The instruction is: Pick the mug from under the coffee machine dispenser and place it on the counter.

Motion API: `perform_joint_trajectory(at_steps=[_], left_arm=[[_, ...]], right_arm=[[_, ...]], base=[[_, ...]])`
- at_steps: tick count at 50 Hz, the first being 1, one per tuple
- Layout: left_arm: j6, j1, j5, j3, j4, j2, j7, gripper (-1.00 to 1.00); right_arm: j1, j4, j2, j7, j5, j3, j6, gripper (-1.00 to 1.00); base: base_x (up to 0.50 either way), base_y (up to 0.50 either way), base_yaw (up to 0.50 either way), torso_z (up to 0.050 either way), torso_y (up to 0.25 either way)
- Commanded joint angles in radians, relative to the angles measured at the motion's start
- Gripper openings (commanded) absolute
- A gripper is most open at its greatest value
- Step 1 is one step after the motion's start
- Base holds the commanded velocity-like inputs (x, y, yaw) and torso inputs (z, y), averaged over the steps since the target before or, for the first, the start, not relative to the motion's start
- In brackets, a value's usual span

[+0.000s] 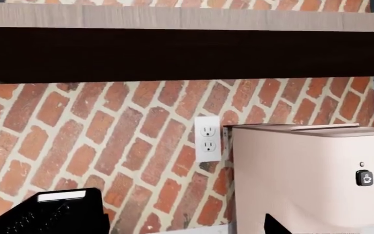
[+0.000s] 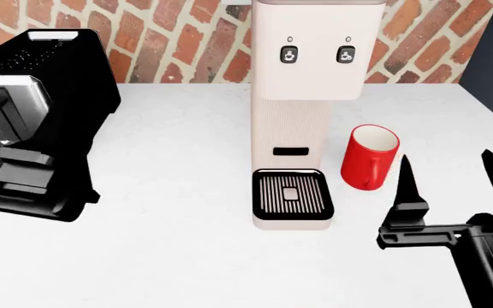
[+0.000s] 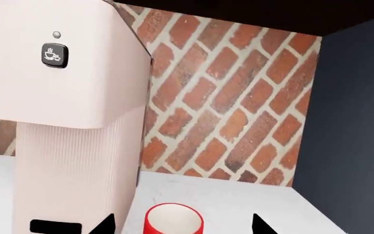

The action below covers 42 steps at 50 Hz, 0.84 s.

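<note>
The mug [image 2: 370,157] stands upright on the counter [image 2: 169,192], just beside the machine [image 2: 302,96] at its 3 o'clock, clear of the drip tray [image 2: 291,194]. Its handle faces the robot. It looks already placed, so the task seems close to done.

The right gripper [image 2: 448,183] is spread wide and holds nothing. It sits at the mug's 5 o'clock, near but apart, with the left fingertip [image 2: 403,168] closest to the mug. The main risk is a sideways or forward drift of this arm: that finger could clip the handle or wall and tip the mug or push it against the machine. A straight pull back towards 6 o'clock looks safest.

The left gripper [image 1: 64,214] hangs at the machine's 9 o'clock by a black appliance [image 2: 45,90]; I cannot tell if it is parted or closed. A swing could knock that appliance.
</note>
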Motion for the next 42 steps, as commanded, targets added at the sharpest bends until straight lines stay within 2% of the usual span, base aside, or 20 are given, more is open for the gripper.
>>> perform_joint_trajectory(at_steps=[1, 4, 11, 21, 27, 36, 42], left_arm=[[-0.270, -0.061, -0.351, -0.276, 0.044, 0.172, -0.202, 1.00], [-0.300, -0.074, -0.439, -0.309, 0.044, 0.195, -0.263, 1.00], [-0.322, -0.122, -0.610, -0.339, 0.043, 0.215, -0.408, 1.00], [-0.320, -0.162, -0.718, -0.358, 0.043, 0.223, -0.492, 1.00], [-0.323, -0.162, -0.778, -0.403, 0.043, 0.230, -0.510, 1.00], [-0.299, -0.173, -0.831, -0.445, 0.045, 0.218, -0.522, 1.00], [-0.282, -0.183, -0.904, -0.473, 0.046, 0.175, -0.529, 1.00]], right_arm=[[-0.086, -0.087, 0.192, 0.168, -0.005, -0.072, -0.201, 1.00], [-0.090, -0.087, 0.271, 0.232, -0.051, -0.175, -0.319, 1.00], [-0.106, -0.087, 0.372, 0.334, -0.164, -0.337, -0.511, 1.00], [-0.054, -0.087, 0.472, 0.435, -0.291, -0.557, -0.672, 1.00], [-0.084, -0.087, 0.530, 0.499, -0.377, -0.629, -0.759, 1.00], [-0.124, -0.087, 0.532, 0.545, -0.468, -0.672, -0.787, 1.00], [-0.172, -0.087, 0.532, 0.614, -0.584, -0.720, -0.817, 1.00]], base=[[0.00, 0.00, 0.00, 0.000, 0.000], [0.00, 0.00, 0.00, 0.000, 0.000], [0.00, 0.00, 0.00, 0.000, 0.000], [0.00, 0.00, 0.00, 0.000, 0.000], [0.00, 0.00, 0.00, 0.000, 0.000], [0.00, 0.00, 0.00, 0.000, 0.000], [0.00, 0.00, 0.00, 0.000, 0.000]])
